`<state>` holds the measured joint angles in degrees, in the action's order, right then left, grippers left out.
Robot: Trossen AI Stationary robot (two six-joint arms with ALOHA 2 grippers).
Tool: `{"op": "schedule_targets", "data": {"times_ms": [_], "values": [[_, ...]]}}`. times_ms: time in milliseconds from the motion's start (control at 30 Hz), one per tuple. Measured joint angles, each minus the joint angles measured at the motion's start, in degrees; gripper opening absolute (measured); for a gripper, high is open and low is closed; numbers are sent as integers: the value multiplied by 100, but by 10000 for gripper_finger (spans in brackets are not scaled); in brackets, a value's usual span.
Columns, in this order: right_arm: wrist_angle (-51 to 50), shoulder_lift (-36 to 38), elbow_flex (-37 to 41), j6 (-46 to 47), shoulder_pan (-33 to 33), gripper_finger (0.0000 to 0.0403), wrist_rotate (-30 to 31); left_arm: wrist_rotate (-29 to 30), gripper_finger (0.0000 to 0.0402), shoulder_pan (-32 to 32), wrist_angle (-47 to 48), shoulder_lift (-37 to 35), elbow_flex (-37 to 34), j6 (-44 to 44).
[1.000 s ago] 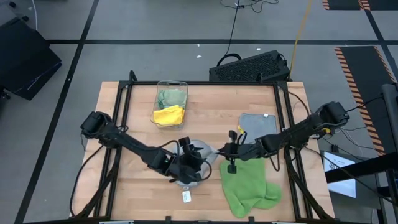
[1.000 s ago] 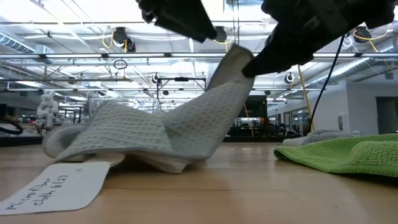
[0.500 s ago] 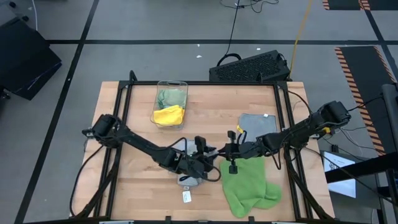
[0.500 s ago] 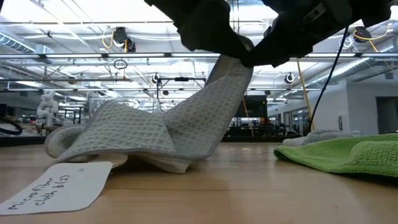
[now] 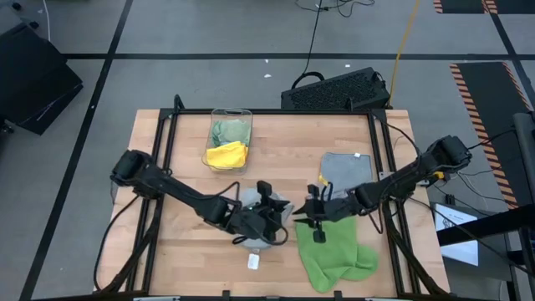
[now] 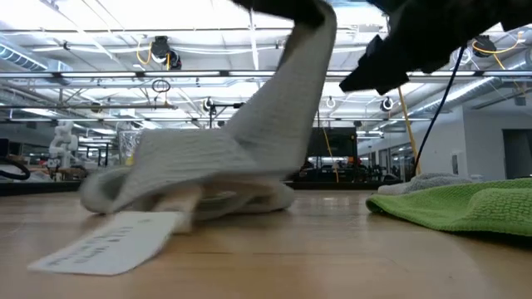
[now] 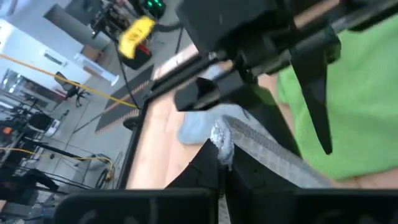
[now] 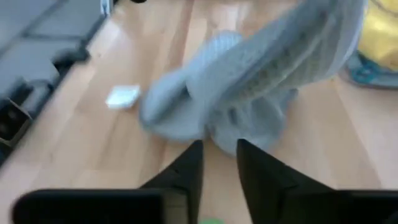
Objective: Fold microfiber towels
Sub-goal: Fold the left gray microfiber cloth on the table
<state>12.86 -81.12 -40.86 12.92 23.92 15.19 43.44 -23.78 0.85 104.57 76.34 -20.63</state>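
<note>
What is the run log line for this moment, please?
left gripper: shut on grey towel, corner lifted | right gripper: open, beside it | green towel: flat

One camera is looking straight down on the whole surface (image 5: 267, 138), while another is sitting at its level, facing the room behind — both are sharing the grey towel (image 6: 224, 149). Each wrist camera is peering close past its own fingers at that same towel.

Crumpled towel (image 5: 251, 219) left of spread towel (image 5: 333, 249); bin (image 5: 229, 139) behind.
</note>
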Motion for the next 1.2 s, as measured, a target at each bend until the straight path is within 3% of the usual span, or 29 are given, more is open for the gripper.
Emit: {"op": "schedule_targets", "data": {"times_ms": [133, 233, 333, 500, 767, 967, 1100, 1200], "values": [[343, -195, 10, 545, 274, 144, 128, 265, 13, -58, -43, -332, 0, 229], [1156, -541, 37, 861, 413, 172, 164, 758, 11, -32, -41, -485, 0, 349], [1635, -917, 37, 1268, 478, 186, 599, 1067, 5, -2, 47, -575, 0, 577], [1686, -1350, 48, 1850, 499, 191, 745, 1613, 16, 41, 91, -579, 0, 746], [1338, -1597, 48, 2136, 905, 192, 766, 2012, 14, 58, 467, -607, 0, 1286], [1033, -1726, 78, 2387, 1117, 192, 1353, 2192, 6, 55, 502, -614, 0, 1439], [1372, -2015, 85, 2673, 1022, 192, 1467, 2201, 14, 65, 500, -614, 0, 1514], [1826, -2322, 90, 2783, 908, 192, 1219, 2201, 17, 77, 502, -614, 0, 1633]]}}
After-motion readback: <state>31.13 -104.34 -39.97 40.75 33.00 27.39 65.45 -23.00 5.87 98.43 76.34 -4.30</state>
